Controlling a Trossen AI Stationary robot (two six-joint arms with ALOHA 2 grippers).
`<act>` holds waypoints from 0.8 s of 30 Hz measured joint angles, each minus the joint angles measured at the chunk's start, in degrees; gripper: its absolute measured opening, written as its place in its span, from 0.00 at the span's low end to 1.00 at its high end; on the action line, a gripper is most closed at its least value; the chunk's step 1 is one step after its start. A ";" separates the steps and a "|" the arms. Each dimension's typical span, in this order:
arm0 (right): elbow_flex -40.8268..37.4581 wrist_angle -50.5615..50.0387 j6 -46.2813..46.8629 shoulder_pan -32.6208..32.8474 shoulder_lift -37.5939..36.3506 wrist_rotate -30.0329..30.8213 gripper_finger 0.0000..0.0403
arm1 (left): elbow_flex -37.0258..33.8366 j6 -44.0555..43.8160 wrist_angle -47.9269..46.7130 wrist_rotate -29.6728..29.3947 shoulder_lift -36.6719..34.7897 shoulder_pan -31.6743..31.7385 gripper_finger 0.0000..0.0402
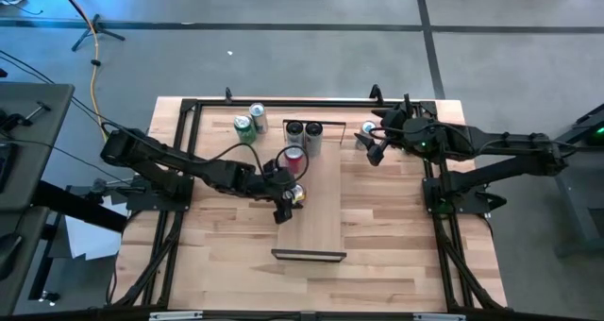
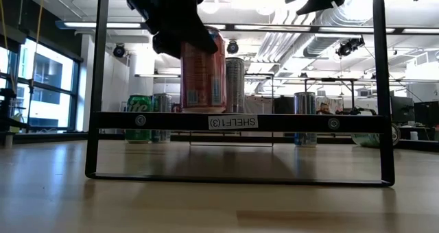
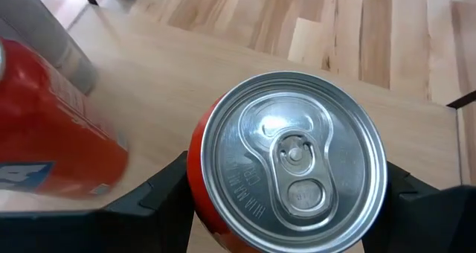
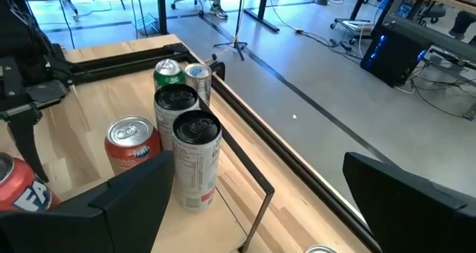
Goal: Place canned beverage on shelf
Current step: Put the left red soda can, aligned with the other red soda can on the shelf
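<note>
Red can [image 3: 286, 160] gripped by left tool [image 1: 286, 204], above shelf [image 1: 316, 222], just in front of the cans already standing there. Best lowered level until seated on the board, clear of neighbouring red can [image 4: 132, 145], then released. Right tool [image 1: 371, 143] spread wide, empty, beside shelf's far end.

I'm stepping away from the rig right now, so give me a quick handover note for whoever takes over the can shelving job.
Left gripper: shut on a red can, over the shelf; whether the can has touched down, I cannot tell.
Right gripper: open, empty, beside the shelf's far end, near a blue-topped can on the table.
Done: another red can and two tall silver cans stand on the shelf's far end.
Left: release this can; a green can and a silver can wait on the table.
</note>
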 joint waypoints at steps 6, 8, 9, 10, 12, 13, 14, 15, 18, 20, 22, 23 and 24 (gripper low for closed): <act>0.00 0.00 0.04 0.00 0.00 0.00 0.93 | 0.00 -4.13 -0.45 0.53 0.00 0.44 0.57; 0.00 -0.02 0.19 0.00 0.00 0.00 0.93 | 0.00 -4.95 -0.48 0.98 0.00 0.76 0.61; 0.00 0.00 0.30 0.00 0.00 0.00 0.93 | 0.00 -4.98 -0.46 1.15 0.00 0.96 0.64; 0.00 0.00 0.49 0.00 0.00 0.00 0.93 | 0.00 -4.98 -0.48 1.12 0.00 1.00 0.66; 0.00 0.00 0.57 0.00 0.00 0.00 0.93 | 0.00 -4.98 -0.48 1.10 0.00 1.00 0.70; 0.00 0.00 0.57 0.00 0.00 0.00 0.93 | 0.00 -4.97 -0.48 1.14 0.00 1.00 0.72; 0.00 -0.01 0.59 0.00 0.00 0.00 0.93 | 0.00 -4.93 -0.48 1.21 0.00 1.00 0.73; 0.00 0.00 0.59 0.00 0.00 0.00 0.93 | 0.00 -4.69 -0.48 1.25 0.00 1.00 0.73; 0.00 0.00 0.44 0.00 0.00 0.00 0.93 | 0.00 -4.48 -0.48 1.25 0.00 1.00 0.73; 0.00 -0.01 0.45 0.00 0.00 0.01 0.93 | 0.02 -4.50 -0.46 1.23 0.10 1.00 0.73; 0.00 -0.01 0.42 0.00 0.00 0.00 0.93 | 0.02 -4.50 -0.47 1.25 0.28 0.98 0.73; 0.00 -0.02 0.44 0.00 0.00 0.01 0.93 | 0.02 -4.48 -0.59 1.25 0.28 0.98 0.73; 0.00 0.00 0.43 0.00 0.00 0.02 0.93 | 0.02 -4.50 -0.54 1.24 0.38 1.00 0.73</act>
